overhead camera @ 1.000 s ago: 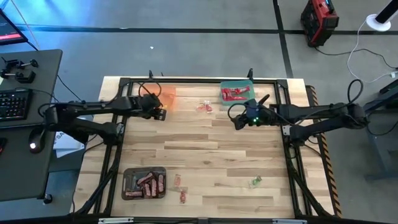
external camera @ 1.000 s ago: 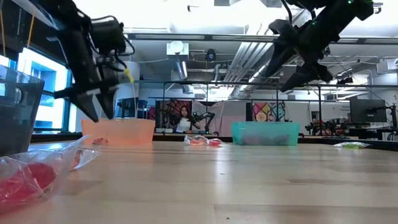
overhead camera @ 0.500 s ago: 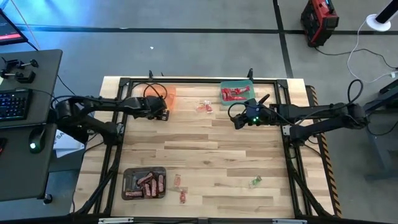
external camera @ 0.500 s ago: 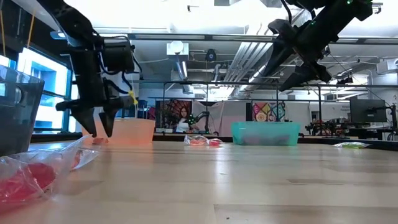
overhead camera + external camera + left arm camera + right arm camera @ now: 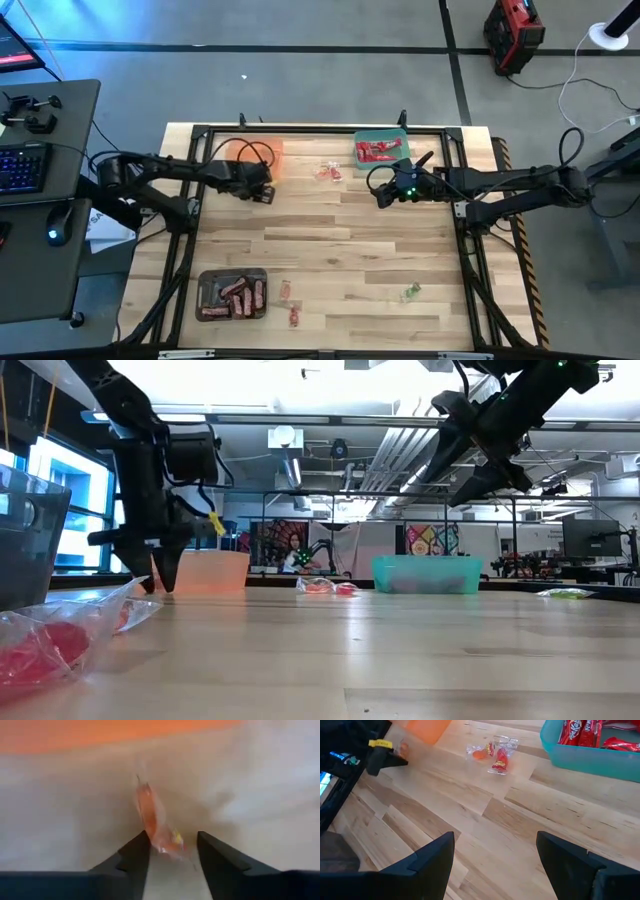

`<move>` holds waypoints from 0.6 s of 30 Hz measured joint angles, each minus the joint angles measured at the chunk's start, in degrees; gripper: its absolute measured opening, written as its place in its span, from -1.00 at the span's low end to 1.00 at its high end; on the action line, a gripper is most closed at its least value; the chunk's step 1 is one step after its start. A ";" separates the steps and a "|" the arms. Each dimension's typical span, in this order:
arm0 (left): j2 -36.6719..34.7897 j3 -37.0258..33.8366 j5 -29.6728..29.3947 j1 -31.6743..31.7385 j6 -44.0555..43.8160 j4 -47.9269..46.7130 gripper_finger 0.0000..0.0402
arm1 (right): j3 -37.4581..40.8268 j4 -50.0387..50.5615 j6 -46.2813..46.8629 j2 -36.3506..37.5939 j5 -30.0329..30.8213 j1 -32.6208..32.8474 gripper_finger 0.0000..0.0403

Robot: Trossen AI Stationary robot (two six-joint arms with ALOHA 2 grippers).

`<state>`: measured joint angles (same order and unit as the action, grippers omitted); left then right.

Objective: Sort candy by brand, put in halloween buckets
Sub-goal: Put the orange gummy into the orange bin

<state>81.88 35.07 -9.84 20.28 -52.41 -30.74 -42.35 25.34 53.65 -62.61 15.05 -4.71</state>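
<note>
My left gripper (image 5: 266, 195) points down at the table just near of the translucent orange bucket (image 5: 262, 152). It is open, its fingertips (image 5: 172, 850) on either side of the near end of a small pale orange wrapped candy (image 5: 156, 825) lying flat on the wood. My right gripper (image 5: 383, 192) hangs open above the table, near of the green bucket (image 5: 382, 147), which holds red candies. The dark grey bucket (image 5: 232, 293) at the near left holds reddish-pink bars. Loose candies lie at the far middle (image 5: 328, 172), near the grey bucket (image 5: 288, 300), and one green candy lies at the near right (image 5: 411, 292). My left gripper comes at the small orange candy from above, pointing down, with one finger (image 5: 135, 857) right beside the wrapper's end (image 5: 165, 842). I cannot tell whether the fingers touch it. The candy lies on the table.
A dark frame (image 5: 300, 130) runs round the table's edges. In the low view a clear wrapper with red candy (image 5: 50, 640) lies close to the camera beside the grey bucket's wall (image 5: 25, 540). Bare wood lies across the table's middle (image 5: 340, 240).
My left gripper has come down toward the table beside the orange bucket and shifted slightly toward the table's near edge, so its fingertips now stand low around the small orange candy. My right gripper has kept still.
</note>
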 joint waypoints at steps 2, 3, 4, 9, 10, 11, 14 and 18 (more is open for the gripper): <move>-0.39 0.00 2.04 -1.67 -0.60 0.04 -0.43 | 0.00 0.04 -0.12 0.00 0.00 0.00 0.37; -0.55 -0.02 2.81 -2.67 -1.20 0.11 -0.53 | 0.00 0.04 -0.14 0.00 0.00 0.00 0.37; -0.86 -0.06 3.76 -3.59 -1.52 0.20 -0.64 | 0.00 0.07 -0.14 -0.02 0.00 0.00 0.37; -3.12 -0.13 5.37 -8.41 -3.07 2.39 -0.96 | 0.00 0.07 -0.14 -0.02 0.00 0.00 0.37; -3.72 -0.13 5.47 -8.99 -3.12 3.62 -0.95 | 0.00 0.06 -0.14 -0.01 0.00 0.00 0.37; -4.44 -0.11 5.86 -9.35 -3.44 4.54 -0.95 | 0.00 0.05 -0.14 -0.02 0.00 0.00 0.37; -8.54 0.22 6.25 -9.94 -3.93 5.11 -0.99 | 0.00 0.04 -0.14 -0.02 0.00 0.00 0.37; -16.34 2.30 2.29 -8.79 -0.15 3.84 -0.95 | 0.00 0.02 -0.14 -0.02 0.00 0.00 0.37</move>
<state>65.54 37.37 -7.54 11.49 -52.56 -26.90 -42.35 25.36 53.52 -62.63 15.05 -4.71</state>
